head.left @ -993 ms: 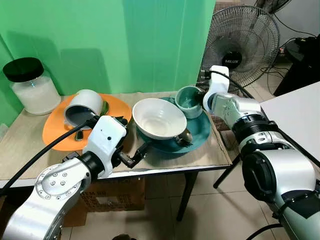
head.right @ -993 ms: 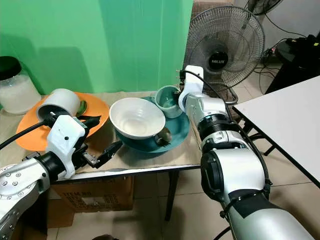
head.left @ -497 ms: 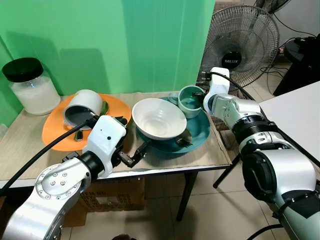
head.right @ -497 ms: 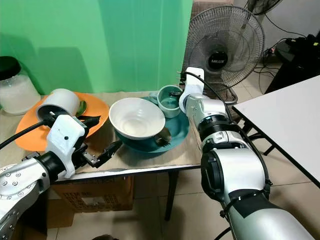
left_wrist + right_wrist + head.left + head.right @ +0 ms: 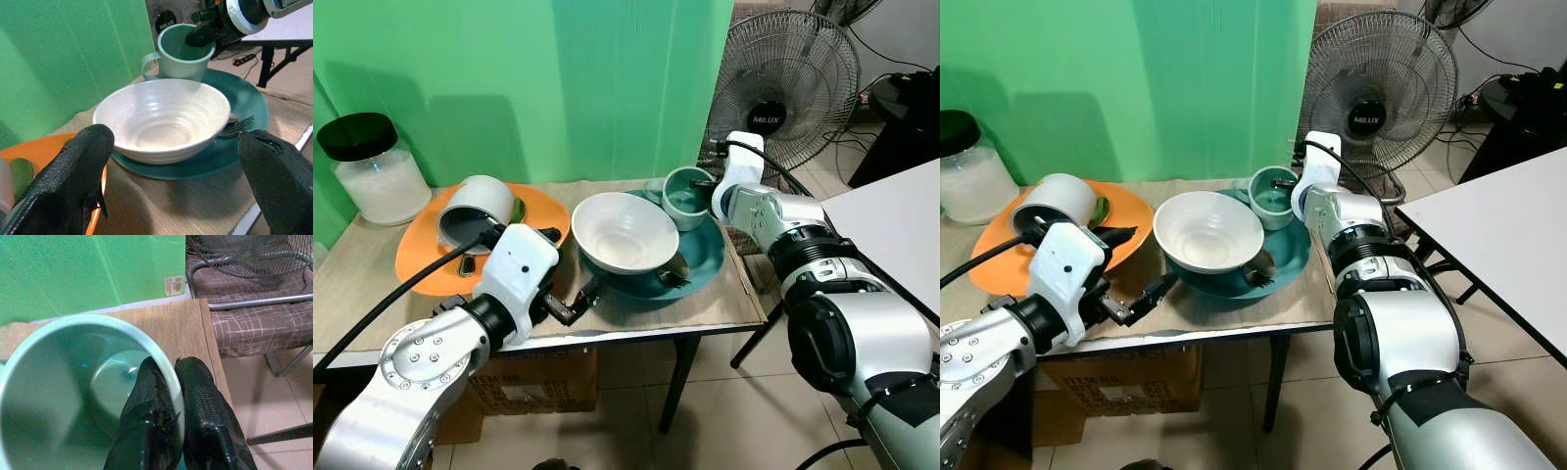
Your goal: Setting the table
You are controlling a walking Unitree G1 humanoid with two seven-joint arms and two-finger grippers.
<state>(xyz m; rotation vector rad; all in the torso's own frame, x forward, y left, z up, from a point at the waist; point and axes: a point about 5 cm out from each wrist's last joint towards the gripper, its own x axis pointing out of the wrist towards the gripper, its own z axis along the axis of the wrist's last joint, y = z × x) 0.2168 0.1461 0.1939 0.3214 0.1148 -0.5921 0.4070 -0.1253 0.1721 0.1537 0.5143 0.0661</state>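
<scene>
Two right fingers (image 5: 146, 401) pinch the teal cup's (image 5: 685, 196) rim, one inside; left fingers (image 5: 73, 181) spread before the white bowl (image 5: 161, 120).

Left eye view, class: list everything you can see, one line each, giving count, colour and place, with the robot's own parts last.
Table: one, tan top, centre.
Jar: one, clear, black lid, table's far left.
Orange plate: one, left side of table.
Tipped cup: one, white, on orange plate.
Teal plate: one, right side of table.
Bowl: one, white, on teal plate.
Fork: one, silver, on teal plate.
Mug: one, teal, on teal plate.
Fan: one, black, behind table.
Left gripper: open, before bowl.
Right gripper: pinching mug rim.
</scene>
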